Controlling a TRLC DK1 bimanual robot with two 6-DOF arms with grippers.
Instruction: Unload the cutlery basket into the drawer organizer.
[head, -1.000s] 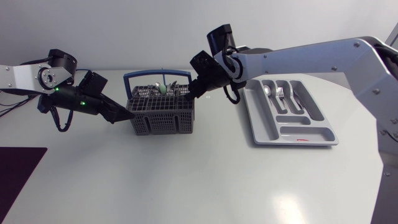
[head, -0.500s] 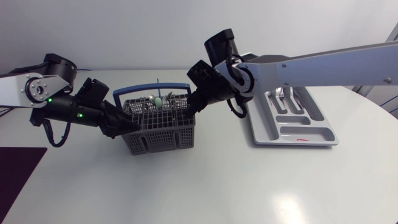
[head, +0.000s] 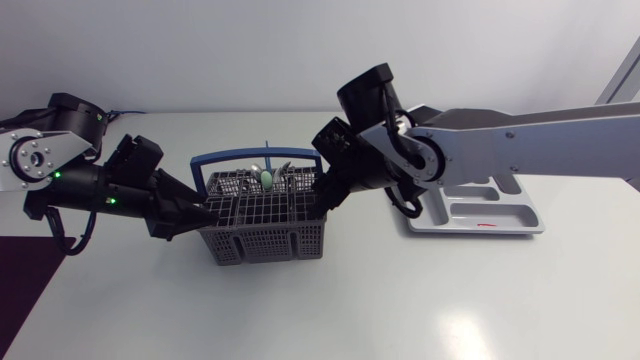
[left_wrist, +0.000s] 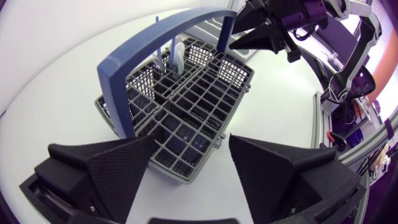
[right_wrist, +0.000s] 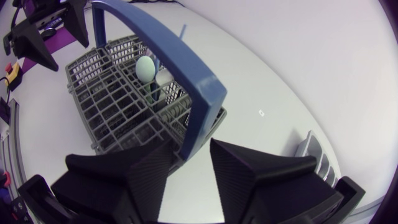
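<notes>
- Cutlery basket (head: 268, 238) stands mid-table, well apart from the drawer organizer (head: 482, 214), which the right arm partly covers.
- Left gripper (left_wrist: 191, 138) is spread wide, with the basket's near corner between its fingers.
- Right gripper (right_wrist: 191, 144) is at the foot of the blue handle (right_wrist: 166, 45); possibly gripping it, can't tell.
- A pale green utensil (right_wrist: 146, 68) stands upright in the basket.

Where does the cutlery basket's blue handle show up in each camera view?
Head view: blue handle arches over the basket, left of centre.
Left wrist view: blue handle spans the basket ahead of the open left gripper.
Right wrist view: blue handle runs from the basket down between the fingers of the right gripper.
Shared landmark: the pale green utensil tip standing in the basket under the handle.
</notes>
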